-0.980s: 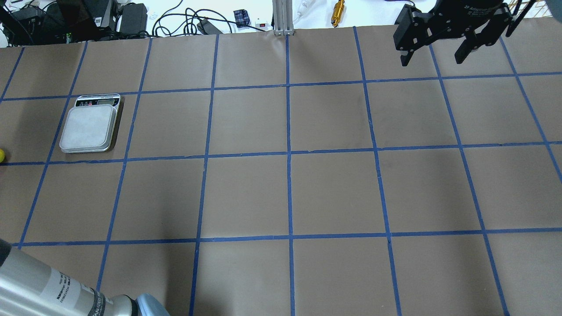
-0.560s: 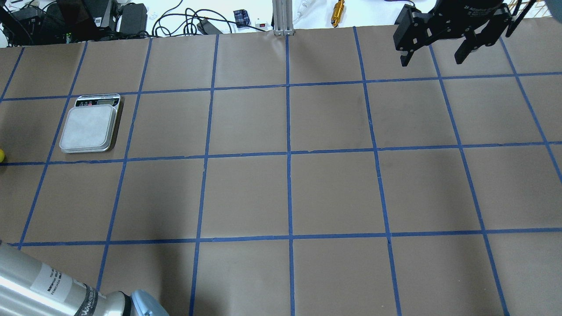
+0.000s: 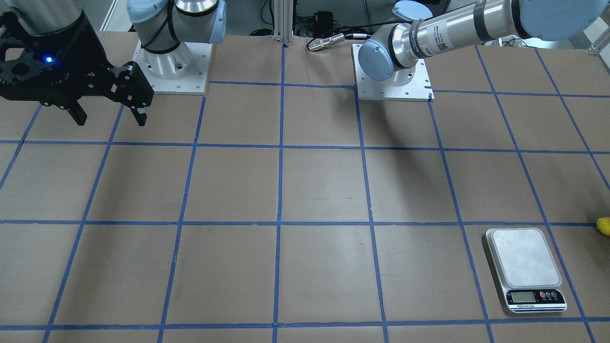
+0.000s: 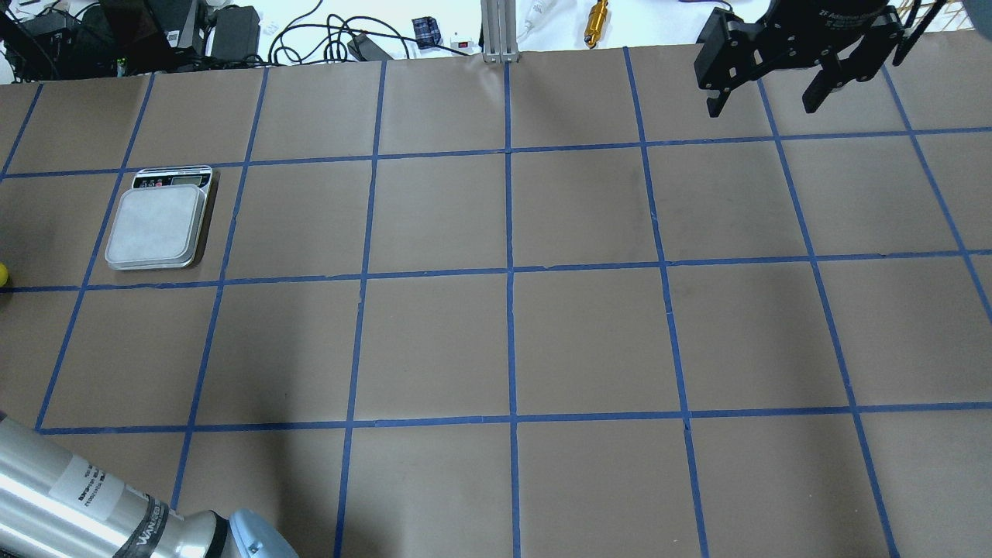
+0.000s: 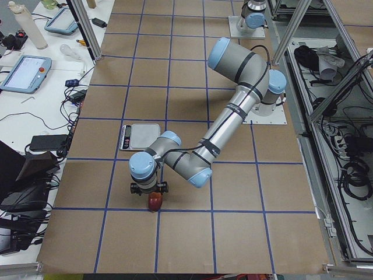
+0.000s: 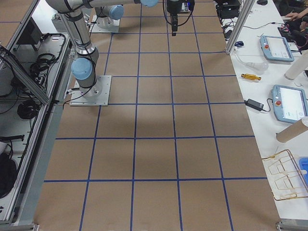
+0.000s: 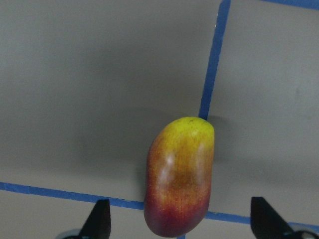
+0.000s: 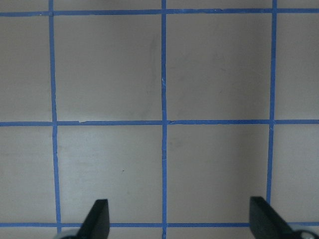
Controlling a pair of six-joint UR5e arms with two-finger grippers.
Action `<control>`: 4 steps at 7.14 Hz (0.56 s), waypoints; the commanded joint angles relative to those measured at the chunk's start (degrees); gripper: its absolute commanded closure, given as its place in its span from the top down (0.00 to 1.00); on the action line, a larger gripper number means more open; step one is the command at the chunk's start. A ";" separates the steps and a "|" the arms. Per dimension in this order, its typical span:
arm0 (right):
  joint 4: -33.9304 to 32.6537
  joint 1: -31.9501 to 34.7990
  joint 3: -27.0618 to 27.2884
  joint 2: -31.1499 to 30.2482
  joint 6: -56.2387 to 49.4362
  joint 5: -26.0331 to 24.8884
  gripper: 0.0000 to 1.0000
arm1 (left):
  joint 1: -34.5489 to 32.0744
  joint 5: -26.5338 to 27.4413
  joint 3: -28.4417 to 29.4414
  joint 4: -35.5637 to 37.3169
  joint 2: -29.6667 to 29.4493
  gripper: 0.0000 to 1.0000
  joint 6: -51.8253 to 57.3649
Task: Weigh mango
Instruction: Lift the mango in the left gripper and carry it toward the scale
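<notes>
A: Brown paper covers the whole surface (image 4: pixel 589 341), ruled into squares with blue tape (image 4: pixel 509 232). What could go wrong on it?

B: Largest first. The left arm (image 5: pixel 227 119) reaches far out to the surface's end on its own side. At that stretch, I judge, a small wobble would shift the grasp. Its left pincer (image 7: pixel 183 221) hangs over the mango (image 7: pixel 179 179), fingers wide apart, touching nothing.

A: Where does the fruit lie?

B: Flat on a tape crossing, yellow end at the top of the wrist view. The fingers flank its red end, not its middle. Clamped there, a smooth oval may pivot or squirt free.

A: And the digital kitchen scale (image 4: pixel 159 229)?

B: Near the mango, with bare paper between them and its plate (image 3: pixel 524 257) unloaded. Set down off-centre, the fruit could roll off the plate or rest across the display (image 3: pixel 522 297). Pushing down while letting go would spoil the reading.

A: The other side?

B: The right pincer (image 4: pixel 763 105) hovers over the surface's right half, fingers apart as well, holding nothing. Well away from everything, it poses little risk.

A: Count it all.

B: One surface, two arms, two pincers, one scale with one plate and one display, one mango.
</notes>
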 commanded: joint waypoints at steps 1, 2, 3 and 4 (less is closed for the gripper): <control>0.00 -0.07 0.00 -0.07 0.00 0.00 1.00 | 0.77 -0.08 -0.05 0.04 -1.54 1.00 2.63; 0.00 0.01 0.00 -0.07 0.00 0.00 1.00 | 0.86 -0.17 -0.31 0.04 -1.72 1.00 2.63; 0.00 0.01 0.00 0.02 0.00 0.09 1.00 | 0.94 0.09 -1.01 0.12 -2.34 1.00 2.63; 0.00 0.01 0.00 0.02 0.00 0.00 1.00 | 1.90 0.01 -1.97 1.26 -2.78 1.00 2.46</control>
